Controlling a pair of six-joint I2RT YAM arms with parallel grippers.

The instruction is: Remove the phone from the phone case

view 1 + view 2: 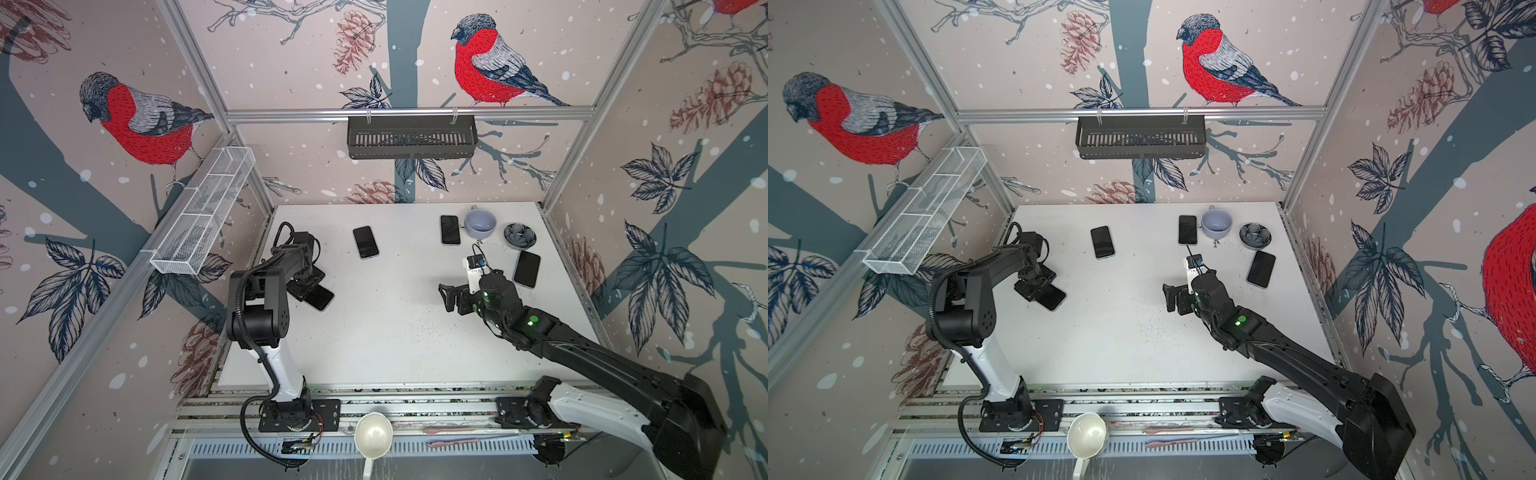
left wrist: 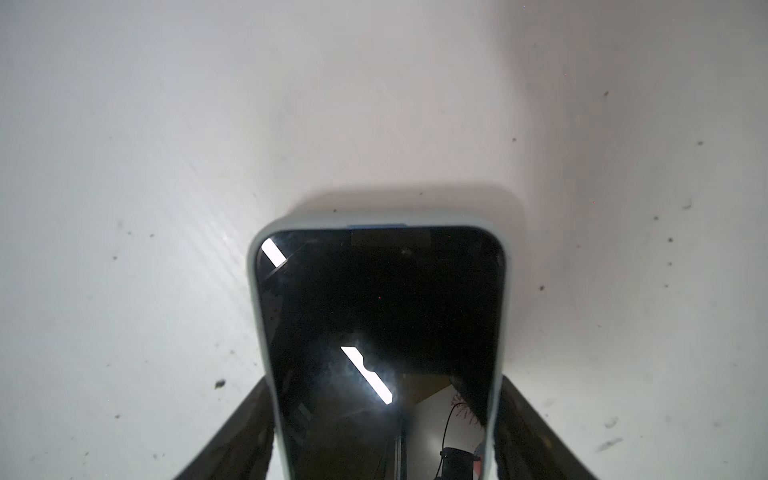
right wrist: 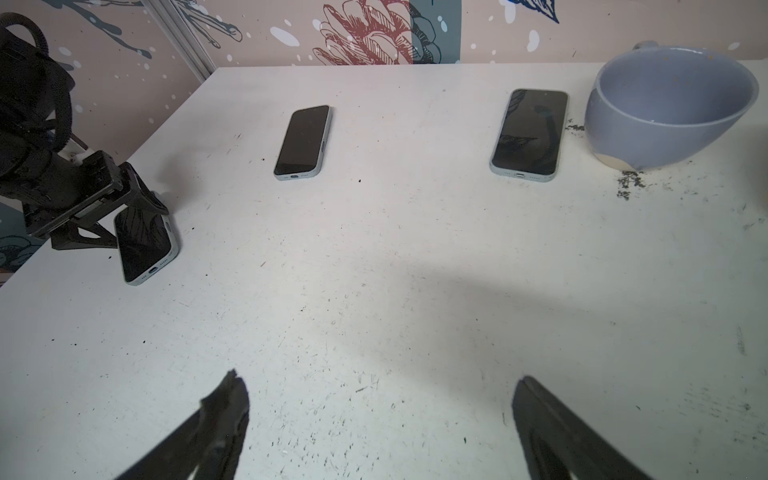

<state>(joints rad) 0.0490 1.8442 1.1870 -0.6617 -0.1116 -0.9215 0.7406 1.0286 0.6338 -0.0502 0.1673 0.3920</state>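
A black-screened phone (image 2: 378,311) in a pale grey-blue phone case (image 2: 376,220) lies flat on the white table at the left, also seen in both top views (image 1: 321,298) (image 1: 1054,297) and in the right wrist view (image 3: 143,245). My left gripper (image 2: 384,382) straddles its near end, one dark finger against each long side of the case; from above (image 1: 306,287) (image 1: 1038,289) it covers that end. My right gripper (image 3: 380,382) hangs open over bare table right of centre (image 1: 446,296) (image 1: 1169,297), holding nothing.
Three more cased phones lie on the table (image 1: 365,242) (image 1: 450,229) (image 1: 527,269). A lilac mug (image 1: 481,222) and a small dark dish (image 1: 519,235) stand at the back right, with dark crumbs near them. A white ladle (image 1: 373,434) rests on the front rail.
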